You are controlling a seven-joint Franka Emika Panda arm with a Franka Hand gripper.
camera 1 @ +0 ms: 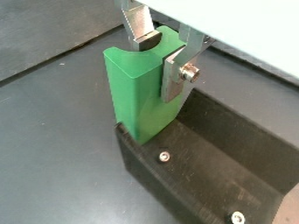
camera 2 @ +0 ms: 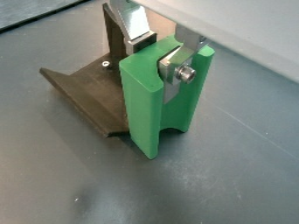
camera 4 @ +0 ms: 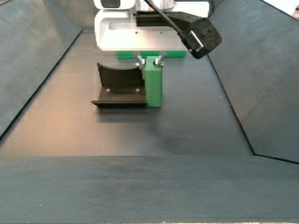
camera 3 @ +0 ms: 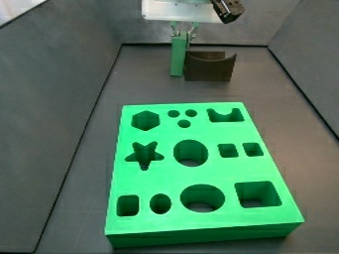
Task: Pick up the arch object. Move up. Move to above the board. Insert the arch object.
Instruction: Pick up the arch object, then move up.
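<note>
The arch object (camera 1: 140,96) is a slim, tall light-green block with a curved groove down one broad face. It stands upright on the dark floor against the fixture (camera 1: 222,166), and shows in both wrist views (camera 2: 152,114) and both side views (camera 3: 177,55) (camera 4: 152,83). My gripper (camera 1: 160,61) comes down over its top end, one silver finger on each broad face, shut on it (camera 2: 156,57). The board (camera 3: 199,223), a bright green slab with shaped cut-outs, lies nearer the camera in a side view, well away from the gripper.
The dark L-shaped fixture (camera 3: 208,65) (camera 4: 117,87) stands right beside the arch object. Grey walls enclose the floor on both sides (camera 4: 233,79). The board's notched arch cut-out (camera 3: 225,114) is at its far right corner.
</note>
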